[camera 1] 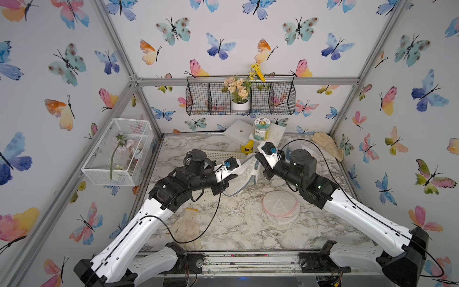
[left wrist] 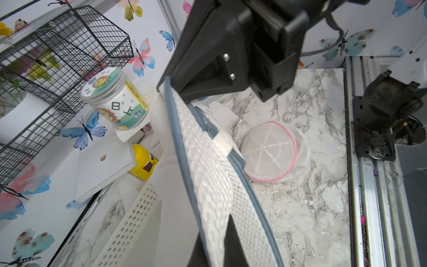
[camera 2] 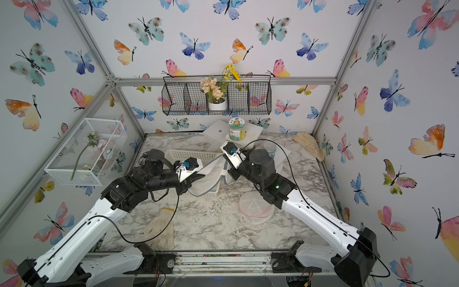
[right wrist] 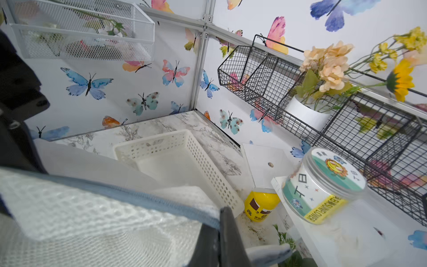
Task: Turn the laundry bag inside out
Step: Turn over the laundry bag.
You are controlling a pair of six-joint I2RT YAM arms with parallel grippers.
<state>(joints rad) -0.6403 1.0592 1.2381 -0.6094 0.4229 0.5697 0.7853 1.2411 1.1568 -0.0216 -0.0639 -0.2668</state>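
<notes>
The left gripper (camera 1: 233, 177) and right gripper (camera 1: 258, 160) clench the laundry bag (camera 1: 244, 174) by one perforated basket (camera 1: 223, 155). Two gloves: near glove (camera 1: 186, 227) at seven o'clock, far glove (camera 1: 327, 145) at two.

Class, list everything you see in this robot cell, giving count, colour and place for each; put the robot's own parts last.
laundry bag: one, white mesh with blue trim, held between both grippers
basket: one, white perforated, table, left of centre
round mesh bag: one, white, pink rim, table, right of centre
gloves: two, cream, one at the table's front, the other far right corner
jar: one, green label, on white boards at the back
container: one, yellow, beside the jar's board
wire basket: one, black, back wall, holding a white flower pot
wire box: one, white, left wall, flower inside
table: one, marbled
left gripper: one, black, shut on the laundry bag
right gripper: one, black, shut on the laundry bag
</notes>
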